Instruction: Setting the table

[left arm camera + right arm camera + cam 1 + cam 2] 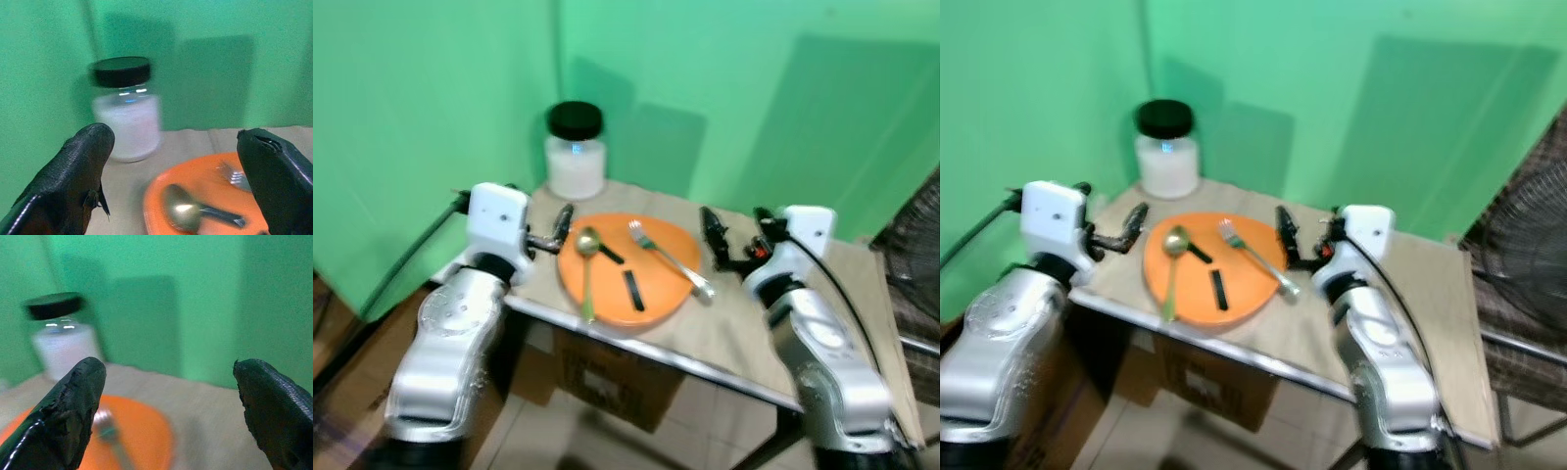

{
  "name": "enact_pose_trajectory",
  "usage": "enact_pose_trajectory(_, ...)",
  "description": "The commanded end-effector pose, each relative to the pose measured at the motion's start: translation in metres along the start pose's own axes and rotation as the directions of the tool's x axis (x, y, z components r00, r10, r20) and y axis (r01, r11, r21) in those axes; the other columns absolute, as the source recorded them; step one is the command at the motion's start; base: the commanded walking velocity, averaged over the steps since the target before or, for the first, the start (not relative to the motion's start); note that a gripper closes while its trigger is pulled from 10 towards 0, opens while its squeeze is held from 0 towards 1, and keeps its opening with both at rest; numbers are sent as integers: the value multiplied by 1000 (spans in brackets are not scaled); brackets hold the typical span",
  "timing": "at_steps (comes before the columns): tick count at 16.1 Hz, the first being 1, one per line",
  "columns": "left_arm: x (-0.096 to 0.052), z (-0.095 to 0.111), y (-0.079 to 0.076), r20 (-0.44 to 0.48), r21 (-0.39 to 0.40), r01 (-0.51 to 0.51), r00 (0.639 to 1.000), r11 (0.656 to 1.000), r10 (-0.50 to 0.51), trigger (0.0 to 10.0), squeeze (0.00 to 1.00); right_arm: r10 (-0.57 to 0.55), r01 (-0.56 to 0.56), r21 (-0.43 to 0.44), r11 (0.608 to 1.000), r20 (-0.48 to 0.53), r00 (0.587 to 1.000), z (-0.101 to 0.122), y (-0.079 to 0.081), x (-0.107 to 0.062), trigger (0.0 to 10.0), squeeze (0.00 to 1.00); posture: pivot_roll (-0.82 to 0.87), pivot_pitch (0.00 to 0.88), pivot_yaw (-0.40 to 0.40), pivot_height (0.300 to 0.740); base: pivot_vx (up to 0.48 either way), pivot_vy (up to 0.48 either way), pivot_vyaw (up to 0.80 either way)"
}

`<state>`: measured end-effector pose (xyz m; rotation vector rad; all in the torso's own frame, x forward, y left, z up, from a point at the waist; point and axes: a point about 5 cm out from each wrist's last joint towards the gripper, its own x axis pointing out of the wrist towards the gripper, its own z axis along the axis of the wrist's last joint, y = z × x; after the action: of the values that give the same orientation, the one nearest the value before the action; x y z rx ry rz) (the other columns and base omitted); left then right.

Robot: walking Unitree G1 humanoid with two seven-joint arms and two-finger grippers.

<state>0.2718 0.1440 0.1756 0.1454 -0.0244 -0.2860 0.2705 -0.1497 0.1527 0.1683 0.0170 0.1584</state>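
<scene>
My left gripper [173, 181] hovers at the near left edge of the small table [754, 333], its two long black fingers spread wide with nothing between them; their pads [80, 166] look matte and faintly pebbled, rounded at the tips. My right gripper [171, 406] sits across from it on the other side of the plate, likewise gaping wide and empty, its fingers [73, 401] the same rough black rubber.

Between the two grippers lies a round, flat orange plate [607, 284] with a smooth, dull surface, resting on a beige cloth-like table covering. On the plate, nearer my left jaws, is a spoon [587, 257] with a shiny gold-toned oval bowl and a slim handle that reaches to the plate's near rim. Nearer my right jaws lies a bright metal fork [668, 258], tines pointing away from me, its handle running off the plate's edge toward my right gripper. A short dark flat strip [633, 290] lies on the plate between the two utensils; I cannot tell what it is.

Beyond my left jaws, at the far corner of the table, stands an upright cylindrical glass jar [126, 125] filled with something white and grainy, capped with a broad black lid [121, 71]. A smooth green backdrop [724, 78] rises behind everything.
</scene>
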Motion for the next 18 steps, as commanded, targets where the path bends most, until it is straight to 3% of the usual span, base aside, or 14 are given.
enact_pose_trajectory(1, -2, 2, 7, 10, 18, -20, 1000, 1000, 20, 10000, 0, 20, -20, 3, 1000, 4, 1000, 1, 4, 2, 10000, 0, 43, 0, -55, 740, 345, 0, 0)
enact_pose_trajectory(11, -4, 1, 8, 1, 25, -20, 1000, 999, 20, 10000, 0, 39, -39, -13, 999, -10, 999, -3, 7, 1, 10000, 0, 47, 0, -57, 740, 335, 0, 0)
enact_pose_trajectory(15, -6, -1, 4, -15, 31, 12, 1000, 999, -12, 10000, 0, 88, -89, -24, 996, -27, 996, -5, 10, 0, 10000, 0, 48, 0, -50, 740, 0, 0, 0)
enact_pose_trajectory(18, -5, 0, 4, -13, 43, 13, 1000, 999, -12, 10000, 0, 97, -98, -29, 995, -39, 995, -6, 11, -1, 10000, 0, 47, 0, -50, 740, 0, -295, 800)
